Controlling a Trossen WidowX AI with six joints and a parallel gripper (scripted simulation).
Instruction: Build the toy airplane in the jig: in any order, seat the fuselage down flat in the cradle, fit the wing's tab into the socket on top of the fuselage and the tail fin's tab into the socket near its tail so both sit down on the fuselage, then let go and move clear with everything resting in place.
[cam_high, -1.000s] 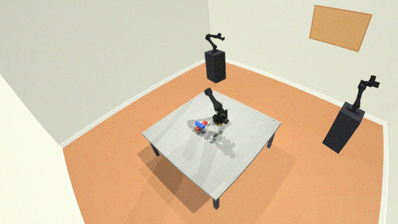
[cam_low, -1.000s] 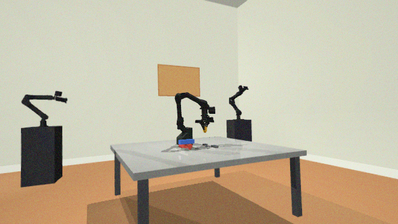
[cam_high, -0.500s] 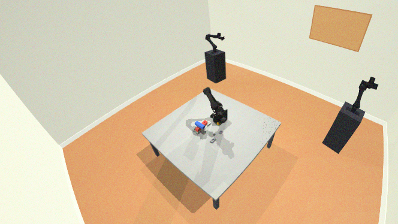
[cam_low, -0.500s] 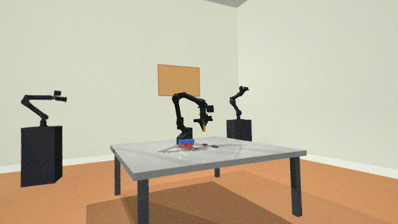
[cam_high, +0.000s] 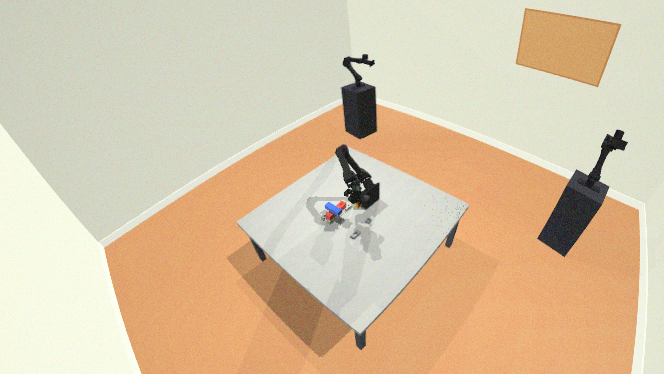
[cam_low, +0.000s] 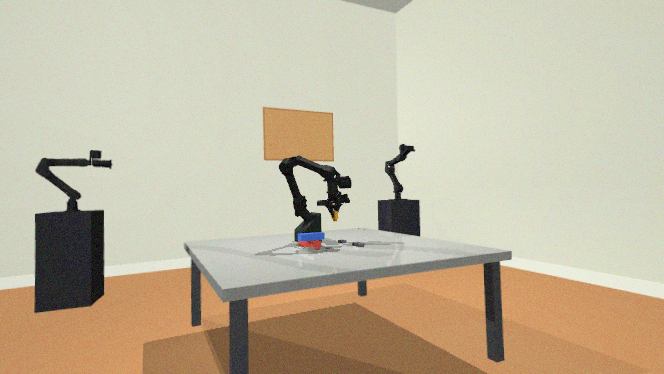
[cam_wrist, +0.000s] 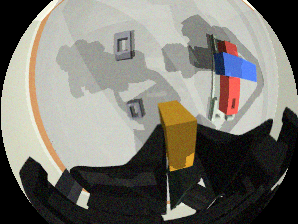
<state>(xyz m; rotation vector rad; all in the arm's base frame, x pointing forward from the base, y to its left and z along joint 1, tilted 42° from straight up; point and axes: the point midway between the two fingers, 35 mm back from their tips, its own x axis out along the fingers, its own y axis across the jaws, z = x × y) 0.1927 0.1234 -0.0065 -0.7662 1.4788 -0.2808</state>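
My gripper is shut on the orange tail fin and holds it above the table. In the wrist view the fin stands out from between the dark fingers. The red fuselage lies in the pale cradle, right of the fin in the wrist view. The blue wing lies across the top of the fuselage. A dark socket shows near the fuselage end closer to the gripper. The wing's tab is hidden.
Two grey holders stand on the table, beside the cradle: a larger one and a smaller one. Two other arms stand on dark pedestals away from the table.
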